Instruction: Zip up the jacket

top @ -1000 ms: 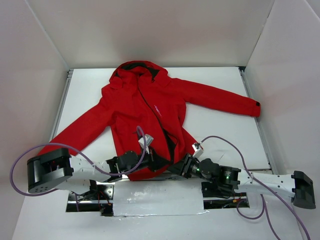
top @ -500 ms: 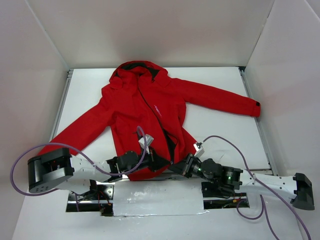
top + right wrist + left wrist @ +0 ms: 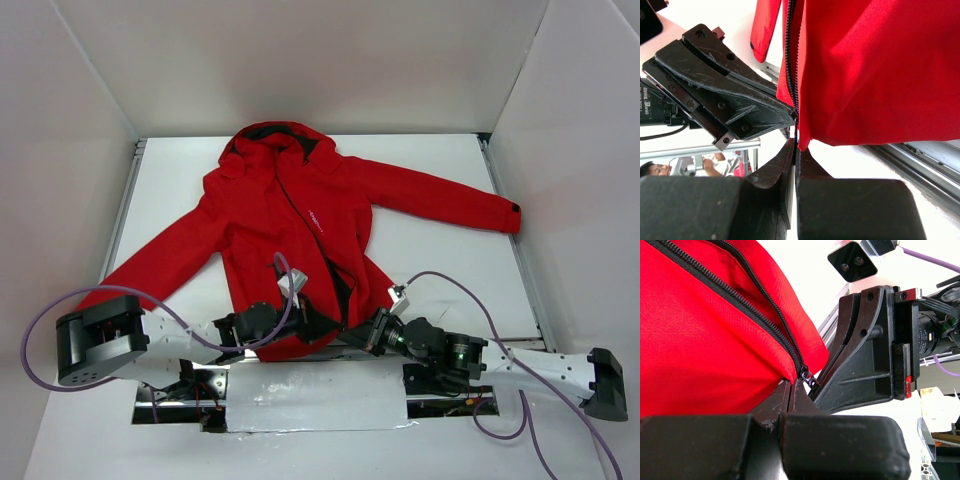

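One jacket (image 3: 290,230) is counted, with two sleeves (image 3: 440,205) and one hood (image 3: 275,137). Two arms (image 3: 180,340) are seen, each fitted with one gripper: left gripper (image 3: 792,385), right gripper (image 3: 796,145). Two purple cables (image 3: 100,290) are noted. One table (image 3: 430,160).

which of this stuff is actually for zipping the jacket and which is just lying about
For the job:
- jacket
- its zipper
- left hand and right hand, both pinched on the hem at the zipper's bottom end

Just there:
- purple cables
- table
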Motion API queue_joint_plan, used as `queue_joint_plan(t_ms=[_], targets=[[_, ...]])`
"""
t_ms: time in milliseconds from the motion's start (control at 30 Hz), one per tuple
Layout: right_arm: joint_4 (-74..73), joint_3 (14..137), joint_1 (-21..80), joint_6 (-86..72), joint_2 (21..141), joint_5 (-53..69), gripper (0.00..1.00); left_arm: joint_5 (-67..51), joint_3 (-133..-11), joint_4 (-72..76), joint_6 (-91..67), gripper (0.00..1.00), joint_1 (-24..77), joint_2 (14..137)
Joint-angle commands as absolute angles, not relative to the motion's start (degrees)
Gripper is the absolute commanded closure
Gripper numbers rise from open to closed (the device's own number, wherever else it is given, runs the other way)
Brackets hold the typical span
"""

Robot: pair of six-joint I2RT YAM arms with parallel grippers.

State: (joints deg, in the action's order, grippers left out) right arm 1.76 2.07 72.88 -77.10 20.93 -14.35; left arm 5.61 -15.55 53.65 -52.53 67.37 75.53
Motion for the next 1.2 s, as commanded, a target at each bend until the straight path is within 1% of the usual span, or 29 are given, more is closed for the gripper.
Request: queue_joint_plan(t_ms=[0,300,467,600,767,833,1033,1167], targets=[[0.79,2.63,73.12,-76.82,19.95,-15.29,1.0,4.66,-16.26,58.27,-51.24,1.0,67.94,75.59],[-1.49,6.76,72.6,-76.11,20.74,-18.45,1.0,2.9,-16.08,59.5,-50.63,1.0,67.94,76.99],[-2.37,9.31,68.92,-76.55,23.81,-18.64,1.0,1.41,-16.0,61.17,-50.36,1.0,68.03,78.22],[-1.76,11.86,63.91,-75.06,26.27,-14.86,1.0,1.32,-15.47,61.96,-50.19,1.0,68.2,78.66],[2.63,12.92,56.8,-72.86,27.86,-6.78,1.0,1.93,-15.55,60.39,-49.75,1.0,68.38,78.4],[2.38,13.53,55.64,-73.73,28.74,-5.45,1.0,1.85,-15.47,60.29,-49.66,1.0,68.38,78.49],[-5.17,16.61,55.37,-77.52,28.65,-8.87,1.0,0.97,-15.12,62.05,-49.13,1.0,68.55,79.01],[-5.54,18.63,55.28,-78.05,30.49,-11.25,1.0,0.53,-15.91,61.96,-48.87,1.0,68.73,80.42]])
